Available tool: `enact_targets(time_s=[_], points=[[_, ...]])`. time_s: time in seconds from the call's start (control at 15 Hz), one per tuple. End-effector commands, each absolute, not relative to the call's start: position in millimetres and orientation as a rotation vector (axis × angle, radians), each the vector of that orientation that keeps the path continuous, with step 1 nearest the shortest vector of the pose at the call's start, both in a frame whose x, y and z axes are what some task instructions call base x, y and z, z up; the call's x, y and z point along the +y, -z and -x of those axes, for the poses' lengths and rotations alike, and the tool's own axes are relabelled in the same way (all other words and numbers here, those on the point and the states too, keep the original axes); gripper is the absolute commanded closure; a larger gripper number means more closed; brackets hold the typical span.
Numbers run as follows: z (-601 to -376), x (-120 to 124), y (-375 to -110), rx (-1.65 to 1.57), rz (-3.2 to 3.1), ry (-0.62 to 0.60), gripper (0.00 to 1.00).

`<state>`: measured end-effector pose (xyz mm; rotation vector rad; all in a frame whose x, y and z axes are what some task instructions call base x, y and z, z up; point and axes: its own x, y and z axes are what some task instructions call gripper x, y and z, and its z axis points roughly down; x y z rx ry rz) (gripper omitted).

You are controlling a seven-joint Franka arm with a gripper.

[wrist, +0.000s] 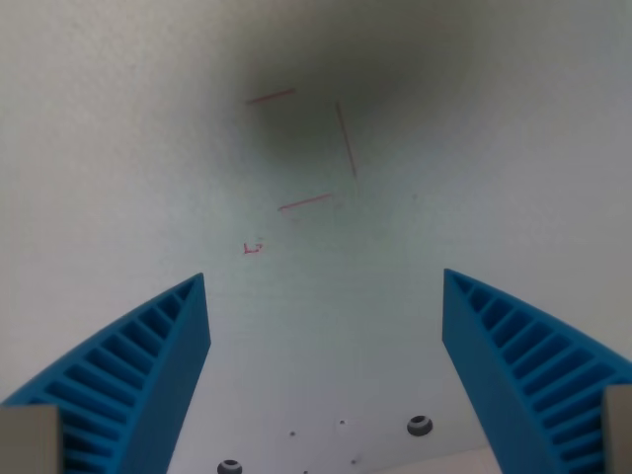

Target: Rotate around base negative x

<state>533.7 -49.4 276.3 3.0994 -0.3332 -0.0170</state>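
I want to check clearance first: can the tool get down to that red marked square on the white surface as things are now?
Probably yes. The tool is open with nothing between its blue fingers, and the red marked square lies bare on the white surface ahead, only shaded by a dark shadow.

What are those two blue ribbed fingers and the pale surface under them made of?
The fingers look like matte blue plastic, maybe printed: hollow ribbed cells run along their outer sides. The tool stands open, holding nothing. The surface seems a smooth, dull white board with thin red pen lines; its exact material is unclear.
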Motion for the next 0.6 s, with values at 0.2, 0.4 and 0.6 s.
enact_targets(time_s=[0.2, 0.4, 0.6], points=[[-533.9, -47.5, -277.5, -0.333, -2.939, -0.015, 0.00], [-533.9, -47.5, -277.5, -0.329, -2.905, -0.019, 0.00], [-533.9, -47.5, -277.5, -0.326, -2.870, -0.024, 0.00]])
